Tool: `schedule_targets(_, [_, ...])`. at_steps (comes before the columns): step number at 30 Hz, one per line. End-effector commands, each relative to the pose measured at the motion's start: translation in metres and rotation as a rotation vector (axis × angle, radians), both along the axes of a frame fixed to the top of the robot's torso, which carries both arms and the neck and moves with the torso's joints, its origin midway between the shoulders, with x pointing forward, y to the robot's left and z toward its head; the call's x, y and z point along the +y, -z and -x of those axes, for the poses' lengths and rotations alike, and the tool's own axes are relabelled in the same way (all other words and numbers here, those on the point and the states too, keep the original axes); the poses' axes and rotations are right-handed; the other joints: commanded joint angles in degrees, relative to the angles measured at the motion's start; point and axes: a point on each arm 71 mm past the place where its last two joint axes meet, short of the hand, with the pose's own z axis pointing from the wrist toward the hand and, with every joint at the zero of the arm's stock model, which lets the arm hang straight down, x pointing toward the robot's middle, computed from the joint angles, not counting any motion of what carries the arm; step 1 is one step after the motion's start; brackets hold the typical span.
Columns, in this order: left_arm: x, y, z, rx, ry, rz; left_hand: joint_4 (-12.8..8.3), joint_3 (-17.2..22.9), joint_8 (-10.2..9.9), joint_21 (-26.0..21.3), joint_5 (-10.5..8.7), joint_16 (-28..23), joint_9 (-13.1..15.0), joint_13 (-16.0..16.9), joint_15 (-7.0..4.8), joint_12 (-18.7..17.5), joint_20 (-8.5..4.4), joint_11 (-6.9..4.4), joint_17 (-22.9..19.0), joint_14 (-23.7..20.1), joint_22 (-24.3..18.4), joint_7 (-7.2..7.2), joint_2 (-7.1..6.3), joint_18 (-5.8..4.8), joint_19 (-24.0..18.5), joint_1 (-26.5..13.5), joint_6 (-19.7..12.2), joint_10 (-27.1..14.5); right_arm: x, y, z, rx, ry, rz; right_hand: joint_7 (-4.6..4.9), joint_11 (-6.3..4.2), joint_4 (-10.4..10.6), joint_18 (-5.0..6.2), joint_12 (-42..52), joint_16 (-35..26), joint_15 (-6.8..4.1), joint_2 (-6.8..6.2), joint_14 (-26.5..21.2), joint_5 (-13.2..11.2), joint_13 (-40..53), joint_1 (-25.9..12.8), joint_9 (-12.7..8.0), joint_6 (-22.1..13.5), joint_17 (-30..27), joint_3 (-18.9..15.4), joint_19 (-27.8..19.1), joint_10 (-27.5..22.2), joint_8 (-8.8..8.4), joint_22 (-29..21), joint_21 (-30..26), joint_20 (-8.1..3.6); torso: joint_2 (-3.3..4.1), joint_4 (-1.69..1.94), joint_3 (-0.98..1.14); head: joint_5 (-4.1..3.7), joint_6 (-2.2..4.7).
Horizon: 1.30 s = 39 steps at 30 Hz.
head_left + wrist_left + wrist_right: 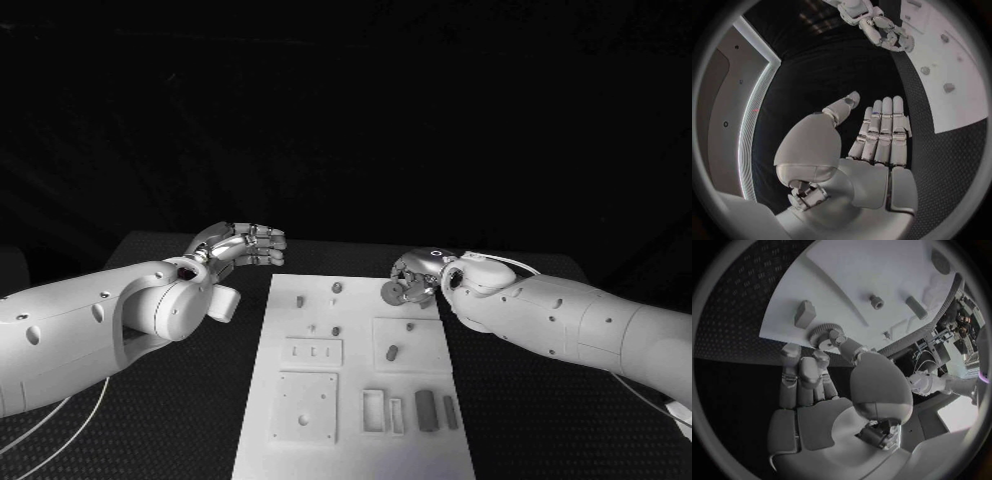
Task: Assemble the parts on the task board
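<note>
The white task board [361, 440] lies lengthwise in the middle of the black table. My right hand [421, 274] hovers over the board's far right corner and reaches around a small round gear [392, 291] with thumb and fingers; the toothed gear [821, 333] sits at the fingertips on the board [867, 270]. My left hand [240, 244] hangs above the table just left of the board's far left corner, fingers straight, thumb apart and nothing in the palm [879, 145]. Small pegs [336, 288] and an oblong piece [394, 352] stand on the board.
Two dark bars [427, 410] and rectangular slots [374, 408] sit near the board's front right. A square plate [306, 405] lies at its front left. Black table [188, 420] stretches on both sides of the board. From the left wrist, my right hand [887, 31] shows over the board [954, 85].
</note>
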Motion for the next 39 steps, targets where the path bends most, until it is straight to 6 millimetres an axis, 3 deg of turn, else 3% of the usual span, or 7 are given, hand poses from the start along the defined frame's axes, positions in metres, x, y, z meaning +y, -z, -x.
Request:
schedule_targets(1, [-0.003, -0.002, 0.000, -0.008, 0.021, 0.006, 0.3, -0.1, -0.4, -0.3, -0.24, -0.2, 0.1, 0.1, 0.12, -0.2, 0.11, -0.15, 0.1, 0.0, 0.1, -0.06, -0.06, 0.25, -0.3, -0.2, -0.3, -0.1, 0.001, 0.002, 0.001, 0.022, -0.007, 0.002, 0.50, 0.25, 0.0, 3.92, 0.5, 0.4, 0.07, 0.00, 0.2, -0.2, 0.0, -0.8, -0.1, 0.9, 0.1, -0.3, 0.1, 0.0, 0.29, 1.2, 0.3, -0.35, 0.04, 0.05, 0.00, -0.04, -0.07])
schedule_targets(8, [-0.003, -0.002, 0.000, -0.008, 0.021, 0.006, 0.3, -0.1, -0.4, -0.3, -0.24, -0.2, 0.1, 0.1, 0.11, -0.3, 0.11, -0.14, 0.1, 0.0, 0.1, -0.06, -0.08, 0.24, -0.3, -0.2, -0.3, -0.1, 0.001, 0.003, 0.000, 0.027, -0.004, 0.003, 0.85, 0.58, 1.0, 3.92, 0.9, 0.6, 0.36, -1.38, 0.3, -0.2, -0.1, -2.4, -0.3, 0.8, 0.3, -0.7, 0.1, -0.1, 0.14, 1.2, 0.7, -0.43, 0.00, 0.06, -0.03, -0.10, -0.31])
schedule_targets(18, [-0.003, -0.002, 0.001, -0.007, 0.021, 0.005, 0.3, -0.1, -0.4, -0.3, -0.24, -0.3, 0.1, 0.1, 0.11, -0.3, 0.11, -0.14, 0.2, 0.0, 0.1, -0.04, -0.08, 0.24, -0.3, -0.2, -0.3, -0.1, 0.005, 0.006, 0.001, 0.029, -0.003, 0.007, 1.30, 1.00, 1.7, 3.92, 1.2, 0.7, 0.75, -1.80, 0.4, -0.2, -0.2, -3.1, -0.3, 1.1, 0.4, -0.9, 0.1, -0.2, 0.17, 1.1, 0.9, -0.59, 0.02, 0.05, -0.02, -0.18, -0.41])
schedule_targets(26, [-0.002, -0.001, 0.000, -0.007, 0.020, 0.005, 0.3, -0.1, -0.4, -0.3, -0.24, -0.3, 0.1, 0.1, 0.11, -0.3, 0.11, -0.14, 0.2, 0.0, 0.1, -0.04, -0.07, 0.24, -0.3, -0.2, -0.3, -0.1, 0.004, 0.008, 0.002, 0.014, -0.006, 0.022, 1.10, 0.86, 1.0, 3.92, 1.6, 0.8, 0.68, -0.88, 0.4, -0.2, -0.4, -1.8, -0.1, 2.7, 0.5, -0.5, 0.1, -0.1, 0.94, 1.2, 1.1, -0.77, -0.01, 0.01, 0.02, -0.08, -0.49])
schedule_targets(31, [-0.003, -0.001, 0.000, -0.007, 0.021, 0.005, 0.3, -0.1, -0.4, -0.4, -0.24, -0.3, 0.1, 0.1, 0.11, -0.3, 0.10, -0.14, 0.2, 0.0, 0.1, -0.04, -0.05, 0.24, -0.3, -0.2, -0.3, -0.1, 0.005, 0.011, 0.003, -0.003, -0.008, 0.040, 0.43, 0.26, -0.6, 3.92, 2.0, 0.9, 0.12, 0.38, 0.5, -0.2, -0.8, -0.3, 0.4, 4.9, 0.7, -0.3, 0.0, 0.3, 1.99, 1.2, 1.5, -0.78, 0.01, 0.00, 0.04, -0.09, -0.54])
schedule_targets(39, [-0.003, -0.002, 0.000, -0.007, 0.020, 0.005, 0.3, -0.1, -0.4, -0.4, -0.24, -0.3, 0.1, 0.1, 0.11, -0.3, 0.10, -0.14, 0.3, 0.0, 0.1, -0.04, -0.03, 0.24, -0.3, -0.2, -0.3, -0.1, 0.010, 0.016, 0.006, -0.015, -0.021, 0.046, -0.19, -0.36, -1.0, 3.92, 2.1, 1.2, -0.45, 0.46, 0.9, -0.2, -1.3, 0.0, 0.8, 6.6, 1.7, -0.7, 0.0, 0.8, 2.80, 1.1, 1.8, -0.66, 0.02, 0.00, 0.05, -0.12, -0.62])
